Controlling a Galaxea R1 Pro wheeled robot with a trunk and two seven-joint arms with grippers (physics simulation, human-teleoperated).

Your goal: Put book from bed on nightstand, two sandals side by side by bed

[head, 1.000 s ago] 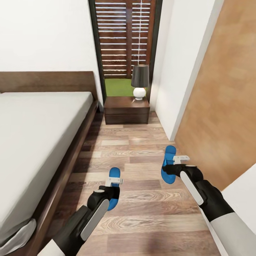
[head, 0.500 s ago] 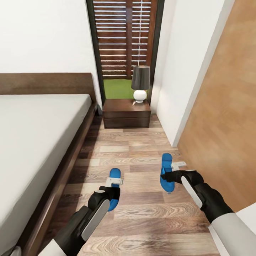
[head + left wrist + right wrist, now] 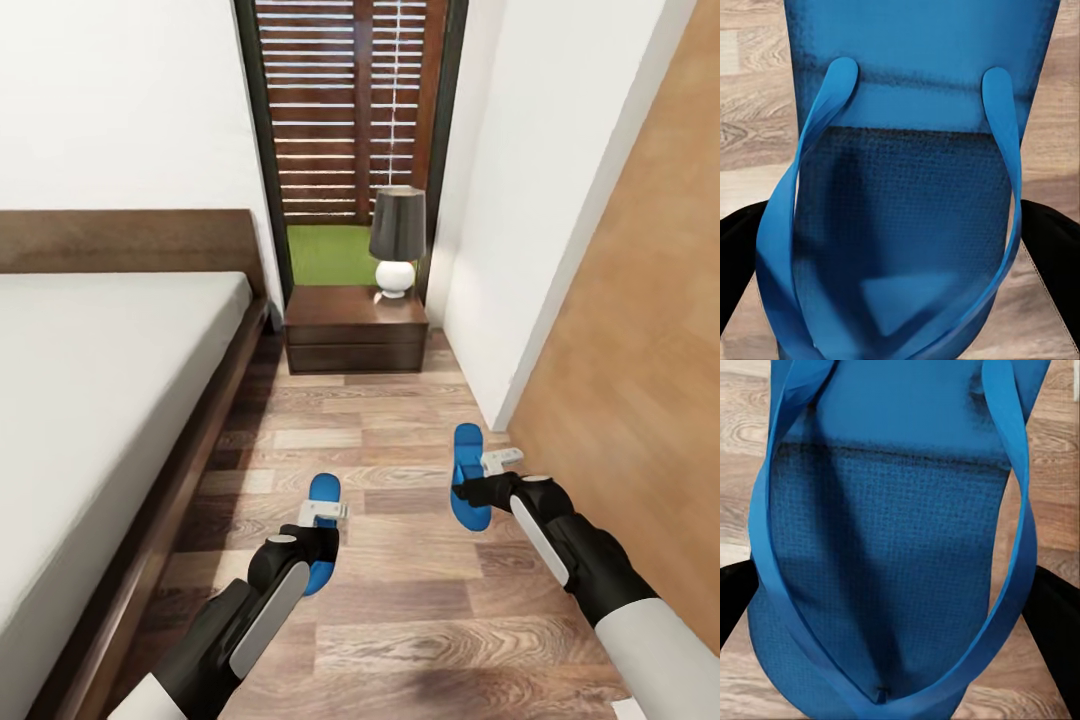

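Note:
Both bright blue sandals are held over the wood floor to the right of the bed (image 3: 110,400). My left gripper (image 3: 320,522) is shut on one sandal (image 3: 323,491), whose sole and straps (image 3: 907,225) sit between the black fingers (image 3: 739,262). My right gripper (image 3: 478,488) is shut on the other sandal (image 3: 466,448), seen close up as a sole with two straps (image 3: 892,570). The two sandals are about a forearm's length apart, heels toward the nightstand (image 3: 355,335). The book is out of view; the visible mattress is bare.
A black-shaded lamp with a white base (image 3: 397,240) stands on the nightstand, in front of a tall black-framed window (image 3: 345,110). A white wall corner (image 3: 490,300) and a tan wood panel (image 3: 640,380) close in the aisle on the right.
The camera has moved, shifting the whole picture. My right gripper and its sandal have drifted slightly left toward the other sandal. Both grippers still hold their sandals.

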